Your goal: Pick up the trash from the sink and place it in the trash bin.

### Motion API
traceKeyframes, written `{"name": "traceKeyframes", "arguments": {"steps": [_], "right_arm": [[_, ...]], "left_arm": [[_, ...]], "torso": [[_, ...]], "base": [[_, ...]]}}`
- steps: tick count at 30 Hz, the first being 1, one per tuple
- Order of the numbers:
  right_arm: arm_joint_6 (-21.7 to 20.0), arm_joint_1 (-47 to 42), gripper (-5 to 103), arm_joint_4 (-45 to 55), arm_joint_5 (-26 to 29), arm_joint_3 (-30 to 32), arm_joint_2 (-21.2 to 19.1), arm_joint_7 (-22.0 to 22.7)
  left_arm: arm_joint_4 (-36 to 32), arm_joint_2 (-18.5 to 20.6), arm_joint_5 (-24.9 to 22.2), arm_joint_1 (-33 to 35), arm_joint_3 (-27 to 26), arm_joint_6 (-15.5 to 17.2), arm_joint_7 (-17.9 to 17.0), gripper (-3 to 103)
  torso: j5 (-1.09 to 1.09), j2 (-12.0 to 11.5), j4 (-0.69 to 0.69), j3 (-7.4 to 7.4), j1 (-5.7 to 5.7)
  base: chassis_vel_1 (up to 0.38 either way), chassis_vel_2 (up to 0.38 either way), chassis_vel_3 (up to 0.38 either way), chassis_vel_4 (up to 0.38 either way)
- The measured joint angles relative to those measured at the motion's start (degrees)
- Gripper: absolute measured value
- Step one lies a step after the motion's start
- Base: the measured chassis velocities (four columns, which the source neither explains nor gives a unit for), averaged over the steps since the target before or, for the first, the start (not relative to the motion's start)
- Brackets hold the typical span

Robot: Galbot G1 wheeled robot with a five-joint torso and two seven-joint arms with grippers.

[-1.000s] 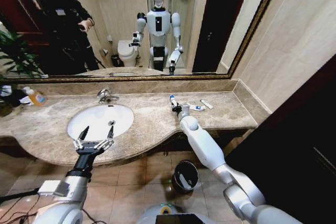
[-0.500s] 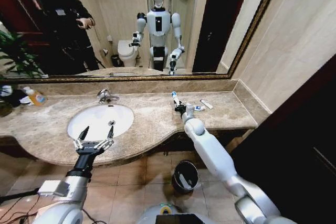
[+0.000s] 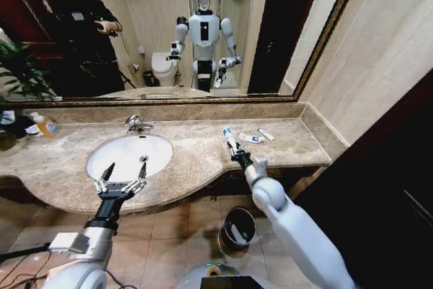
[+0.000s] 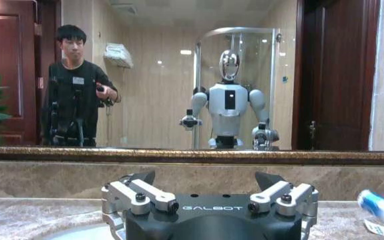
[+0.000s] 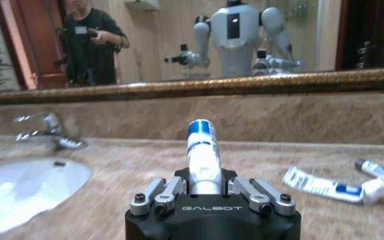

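My right gripper (image 3: 235, 149) is shut on a white-blue tube (image 3: 229, 137) of trash, held slanting forward above the countertop near its front edge. In the right wrist view the tube (image 5: 202, 152) sticks out from between the closed fingers (image 5: 173, 192). Two more small tubes (image 3: 251, 139) lie on the counter just behind it, also seen as tubes (image 5: 323, 185) in the right wrist view. The white oval sink (image 3: 128, 156) lies to the left. My left gripper (image 3: 122, 179) hovers open at the sink's front rim. The black trash bin (image 3: 238, 227) stands on the floor under the counter.
A chrome faucet (image 3: 137, 124) stands behind the basin. An orange soap bottle (image 3: 46, 125) and a plant (image 3: 17, 76) sit at the far left. A wide mirror runs along the back wall, and a side wall closes the counter's right end.
My right arm has drawn back from the counter's rear toward its front edge, carrying the tube with it. The left arm has stayed still.
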Motion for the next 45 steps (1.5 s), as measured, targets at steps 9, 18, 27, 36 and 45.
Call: {"name": "traceKeyframes", "arguments": {"steps": [9, 18, 27, 36, 45], "right_arm": [[3.82, -8.02, 26, 1.11, -7.3, -0.88, 1.15, -0.21], [7.01, -15.03, 26, 3.8, -8.81, 1.72, -0.12, 0.62], [12.02, -20.32, 26, 0.15, -13.33, 3.39, 1.18, 2.88], [18.34, -22.59, 26, -6.72, -21.62, 3.46, 3.76, 1.54], [19.92, -20.65, 26, -16.65, -21.46, 2.56, 6.39, 1.0]], "left_arm": [[0.0, 0.0, 0.0, 0.0, 0.0, 0.0, 0.0, 100], [0.0, 0.0, 0.0, 0.0, 0.0, 0.0, 0.0, 100], [0.0, 0.0, 0.0, 0.0, 0.0, 0.0, 0.0, 100], [0.0, 0.0, 0.0, 0.0, 0.0, 0.0, 0.0, 100], [0.0, 0.0, 0.0, 0.0, 0.0, 0.0, 0.0, 100]], "torso": [[-0.01, 0.0, 0.01, 0.0, 0.01], [-0.01, 0.0, 0.01, 0.01, 0.01], [-0.01, -0.01, 0.01, 0.01, 0.01], [-0.01, -0.01, 0.01, 0.01, 0.01], [-0.01, -0.01, 0.01, 0.01, 0.01]], "base": [[0.0, 0.0, 0.0, 0.0], [0.0, 0.0, 0.0, 0.0], [0.0, 0.0, 0.0, 0.0], [0.0, 0.0, 0.0, 0.0], [0.0, 0.0, 0.0, 0.0]]}}
